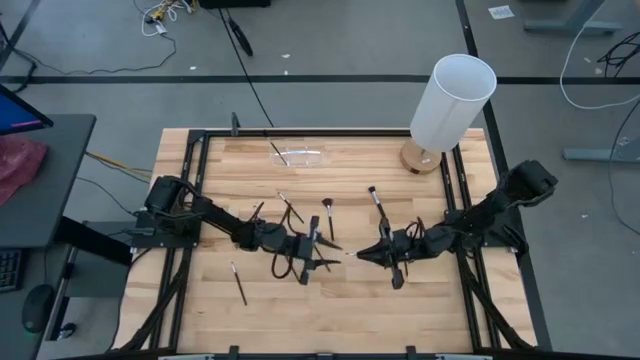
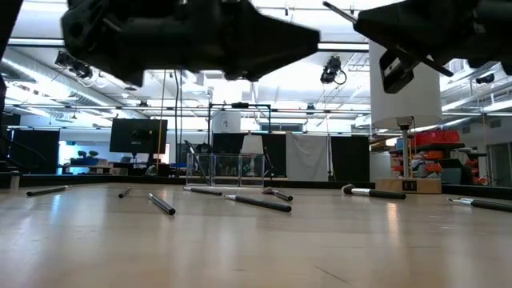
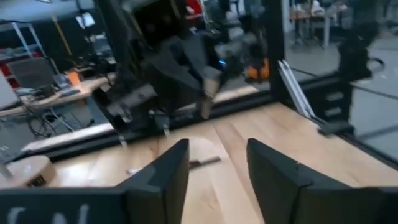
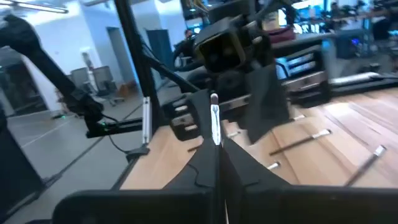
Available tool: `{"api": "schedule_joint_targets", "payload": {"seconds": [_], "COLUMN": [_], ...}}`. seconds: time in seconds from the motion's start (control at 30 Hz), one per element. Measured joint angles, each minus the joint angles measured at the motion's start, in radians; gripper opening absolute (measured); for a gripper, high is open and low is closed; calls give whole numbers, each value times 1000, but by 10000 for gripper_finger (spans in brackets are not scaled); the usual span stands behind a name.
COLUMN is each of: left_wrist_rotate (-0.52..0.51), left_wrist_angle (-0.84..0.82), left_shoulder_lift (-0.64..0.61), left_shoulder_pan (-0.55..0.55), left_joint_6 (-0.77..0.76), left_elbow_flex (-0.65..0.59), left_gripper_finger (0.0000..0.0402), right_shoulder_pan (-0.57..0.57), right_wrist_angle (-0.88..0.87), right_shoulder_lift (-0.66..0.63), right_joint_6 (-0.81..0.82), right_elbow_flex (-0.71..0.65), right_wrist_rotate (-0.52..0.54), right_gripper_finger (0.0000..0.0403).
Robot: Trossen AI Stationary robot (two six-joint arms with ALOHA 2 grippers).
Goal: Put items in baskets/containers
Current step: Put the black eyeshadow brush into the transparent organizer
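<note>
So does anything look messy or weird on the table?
Yes. The makeup brushes lie scattered at all angles across the wooden table, one off alone, instead of in the clear organiser box.

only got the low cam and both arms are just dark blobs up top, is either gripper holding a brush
observer: Yes. The right gripper is shut on a thin brush, which shows in its wrist view.
operator: and the left one
observer: The left gripper is open with nothing between its fingers. From above, it faces the right gripper tip to tip at mid-table.
operator: where's the box from above
observer: The clear organiser sits near the table edge farthest from your camera. It is left of the white cylinder and apart from both arms.
</note>
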Motion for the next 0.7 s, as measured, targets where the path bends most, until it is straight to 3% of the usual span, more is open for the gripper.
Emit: {"api": "schedule_joint_targets", "payload": {"seconds": [0.13, 0.27, 0.7], "left_wrist_rotate": [14, 62, 100], "left_wrist_angle": [2, 1, -5], "left_shoulder_lift": [0, 0, 1], "left_shoulder_pan": [20, 23, 27], "left_joint_6": [-17, 10, 43], "left_elbow_flex": [39, 60, 86], "left_gripper_finger": [204, 213, 136], "right_shoulder_pan": [-11, -11, -10], "right_wrist_angle": [13, 20, 18], "right_shoulder_lift": [10, 10, 10], "right_joint_6": [-13, -25, -36], "right_elbow_flex": [7, 7, 7], "right_wrist_rotate": [-22, -22, -21], "right_gripper_finger": [5, 5, 6]}}
